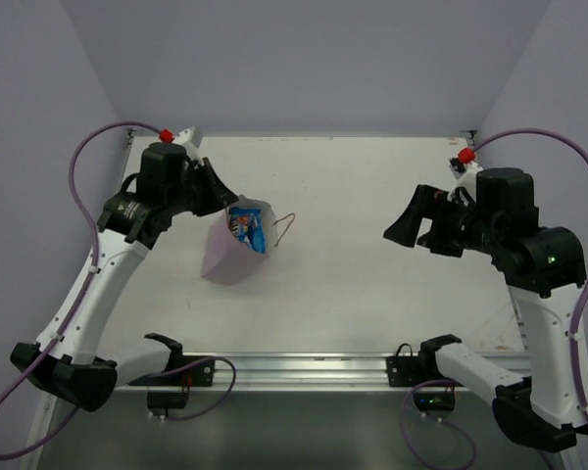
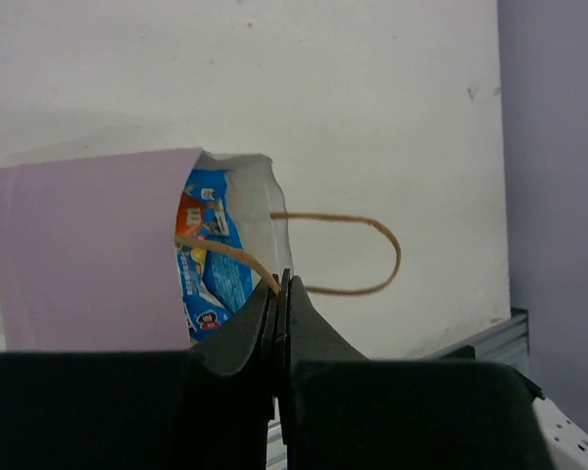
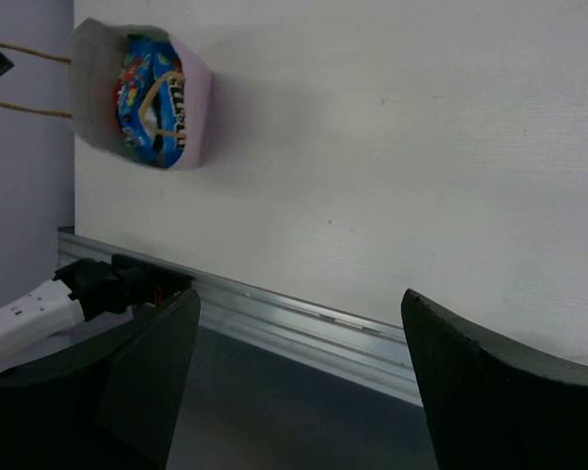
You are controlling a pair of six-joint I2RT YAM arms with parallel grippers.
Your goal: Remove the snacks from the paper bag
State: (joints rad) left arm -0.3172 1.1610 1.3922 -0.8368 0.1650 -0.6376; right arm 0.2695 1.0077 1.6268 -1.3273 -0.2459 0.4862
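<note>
The left gripper (image 2: 277, 286) is pinched tight on one brown cord handle (image 2: 230, 257) of the paper bag (image 1: 225, 257). The bag is at the left half of the table (image 1: 372, 294), tilted with its mouth turned toward the right. It is pale lilac outside and white inside, and its other handle (image 2: 372, 257) loops out free. Blue snacks (image 1: 245, 227) with colourful print show in the mouth. Well to the right, the right gripper (image 3: 299, 308) hangs over the table, fingers spread wide, holding nothing.
</note>
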